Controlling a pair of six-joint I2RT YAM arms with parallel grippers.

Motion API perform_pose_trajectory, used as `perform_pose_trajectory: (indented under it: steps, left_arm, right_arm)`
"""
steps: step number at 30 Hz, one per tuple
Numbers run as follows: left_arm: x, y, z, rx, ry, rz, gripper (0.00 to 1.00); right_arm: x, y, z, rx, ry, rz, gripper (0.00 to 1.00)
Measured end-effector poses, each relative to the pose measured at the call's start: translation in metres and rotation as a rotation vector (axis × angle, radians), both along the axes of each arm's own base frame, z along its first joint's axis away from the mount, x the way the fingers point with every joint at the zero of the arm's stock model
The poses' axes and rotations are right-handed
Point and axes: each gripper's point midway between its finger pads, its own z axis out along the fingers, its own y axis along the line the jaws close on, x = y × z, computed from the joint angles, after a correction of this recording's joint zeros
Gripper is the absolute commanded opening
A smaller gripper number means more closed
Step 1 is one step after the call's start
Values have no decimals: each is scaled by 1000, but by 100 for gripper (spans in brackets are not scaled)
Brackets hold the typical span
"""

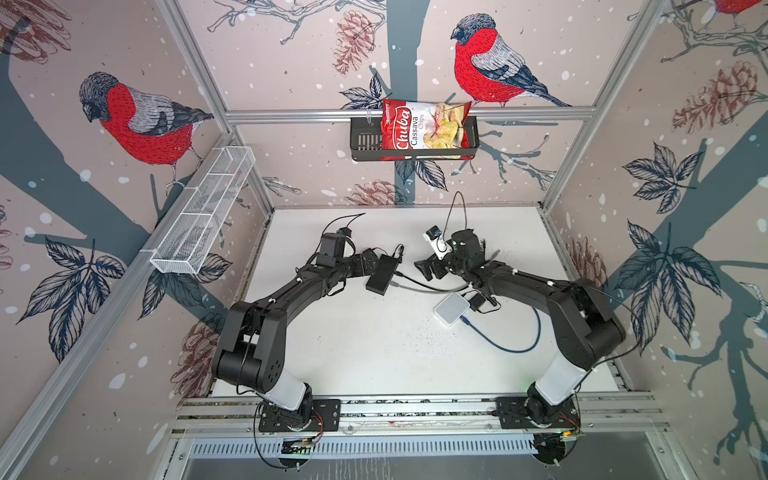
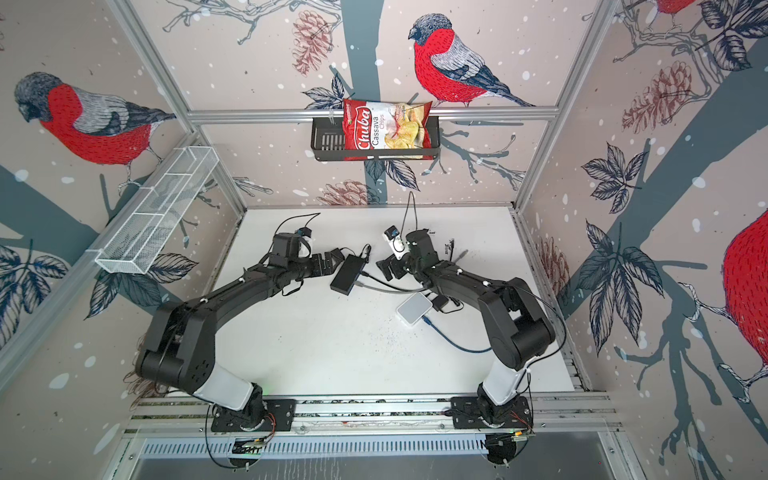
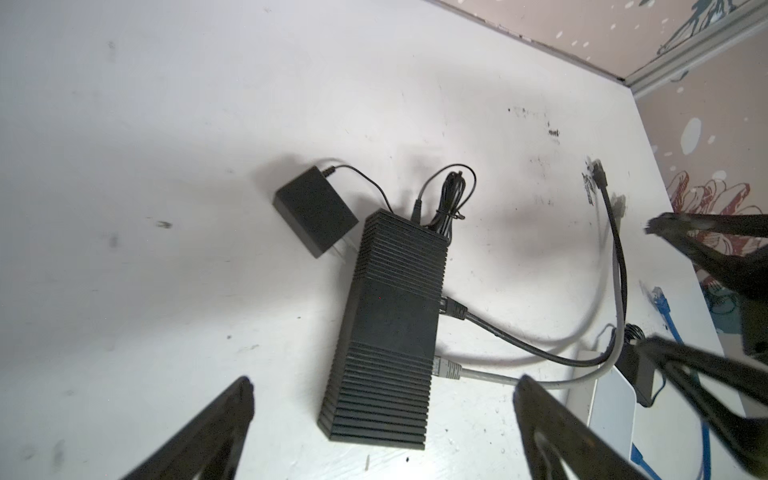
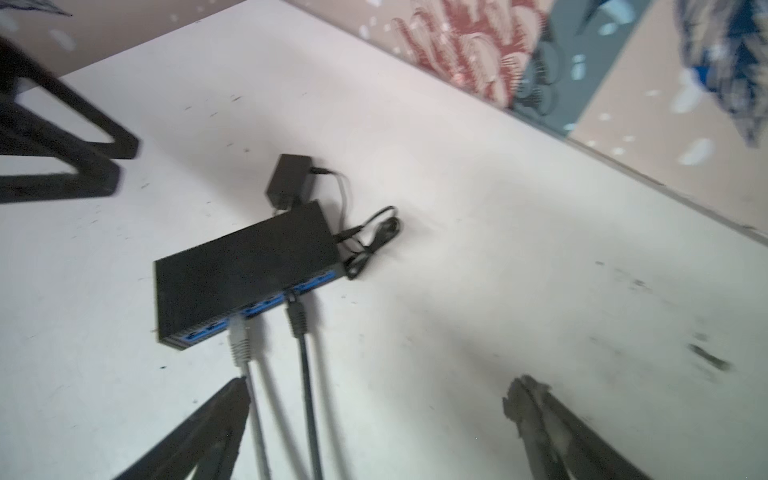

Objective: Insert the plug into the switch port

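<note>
Switch (image 1: 382,275) flat on worktop (image 1: 374,353), mid-field between grippers. Long axis diagonal, port face toward right gripper (image 1: 426,269). Black plug (image 3: 455,309) and grey plug (image 3: 446,369) seated in ports, pointing into that face. Left gripper (image 1: 371,259) and right gripper: jaws spread wide, empty. Bag (image 1: 424,129) on rear wall reads "Chuba Cassava Chips".

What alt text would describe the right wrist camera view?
A flat black rectangular network switch lies on the white table, with a grey cable plug and a black cable plug seated in its blue-edged ports. The right claw hangs open, empty.
</note>
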Motion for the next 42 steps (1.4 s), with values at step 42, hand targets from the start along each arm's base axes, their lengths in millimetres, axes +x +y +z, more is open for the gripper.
perform_pose_trajectory:
  steps: [42]
  left_arm:
    - [-45,164,-23,371,-577,436,96]
  right_arm:
    - [-50,-245,-35,184,-273,-611,99]
